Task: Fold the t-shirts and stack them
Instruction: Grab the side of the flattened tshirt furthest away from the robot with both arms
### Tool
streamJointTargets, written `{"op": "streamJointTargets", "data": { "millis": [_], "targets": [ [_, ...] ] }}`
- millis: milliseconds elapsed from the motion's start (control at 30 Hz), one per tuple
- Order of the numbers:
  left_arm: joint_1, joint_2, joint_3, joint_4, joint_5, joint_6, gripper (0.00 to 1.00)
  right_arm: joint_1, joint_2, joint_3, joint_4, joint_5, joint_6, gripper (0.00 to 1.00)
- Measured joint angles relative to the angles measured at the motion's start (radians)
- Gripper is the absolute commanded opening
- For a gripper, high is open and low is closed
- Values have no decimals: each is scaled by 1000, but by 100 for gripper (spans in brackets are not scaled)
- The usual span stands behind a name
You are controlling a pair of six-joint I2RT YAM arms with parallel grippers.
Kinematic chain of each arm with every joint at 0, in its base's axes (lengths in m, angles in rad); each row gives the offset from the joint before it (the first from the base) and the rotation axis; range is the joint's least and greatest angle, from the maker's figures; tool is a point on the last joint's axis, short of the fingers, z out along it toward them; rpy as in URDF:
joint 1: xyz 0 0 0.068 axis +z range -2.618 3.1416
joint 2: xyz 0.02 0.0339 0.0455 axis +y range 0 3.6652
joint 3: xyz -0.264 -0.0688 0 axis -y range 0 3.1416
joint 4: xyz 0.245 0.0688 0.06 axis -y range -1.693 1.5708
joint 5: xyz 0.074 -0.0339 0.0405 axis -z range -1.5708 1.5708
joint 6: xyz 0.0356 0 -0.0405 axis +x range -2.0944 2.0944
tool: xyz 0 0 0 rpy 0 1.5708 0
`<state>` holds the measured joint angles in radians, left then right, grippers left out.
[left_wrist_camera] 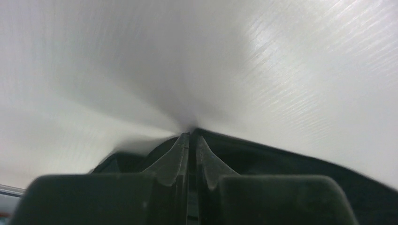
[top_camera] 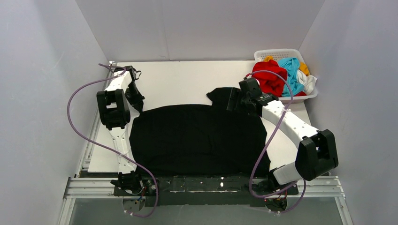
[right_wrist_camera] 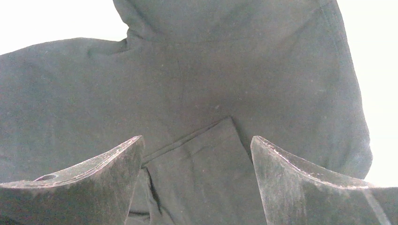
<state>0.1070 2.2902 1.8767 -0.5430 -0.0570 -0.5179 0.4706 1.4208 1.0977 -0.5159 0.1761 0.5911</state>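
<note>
The large black t-shirt (top_camera: 197,138) lies spread flat on the white table. My left gripper (top_camera: 137,100) is at its far left corner. In the left wrist view its fingers (left_wrist_camera: 190,137) are pressed together with the black cloth edge (left_wrist_camera: 291,161) at their tips. My right gripper (top_camera: 233,101) hovers over the shirt's far right sleeve. In the right wrist view it (right_wrist_camera: 195,140) is open, with a folded flap of black cloth (right_wrist_camera: 202,168) between the fingers. Red (top_camera: 268,77), light blue (top_camera: 292,70), white (top_camera: 309,82) and orange-yellow (top_camera: 304,68) shirts are piled in the basket.
A white plastic lattice basket (top_camera: 277,51) stands at the far right corner of the table. White walls close in the back and both sides. A metal rail (top_camera: 202,185) runs along the near edge by the arm bases.
</note>
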Motion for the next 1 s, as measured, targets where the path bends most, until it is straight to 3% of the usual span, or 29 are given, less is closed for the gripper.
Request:
{"op": "streamJointTargets", "data": {
  "millis": [200,600,733,1000],
  "targets": [
    [-5,27,63,-43,-7,35,0,-10,177,153,-13,36,-36,90],
    [-6,16,76,-68,-5,39,0,-48,875,996,-113,132,-124,84],
    [-6,2,64,-68,-5,37,0,-49,982,1082,-142,126,-131,82],
    [-6,-29,27,-69,0,35,0,-43,1012,1043,-190,105,-169,68]
  ]
}}
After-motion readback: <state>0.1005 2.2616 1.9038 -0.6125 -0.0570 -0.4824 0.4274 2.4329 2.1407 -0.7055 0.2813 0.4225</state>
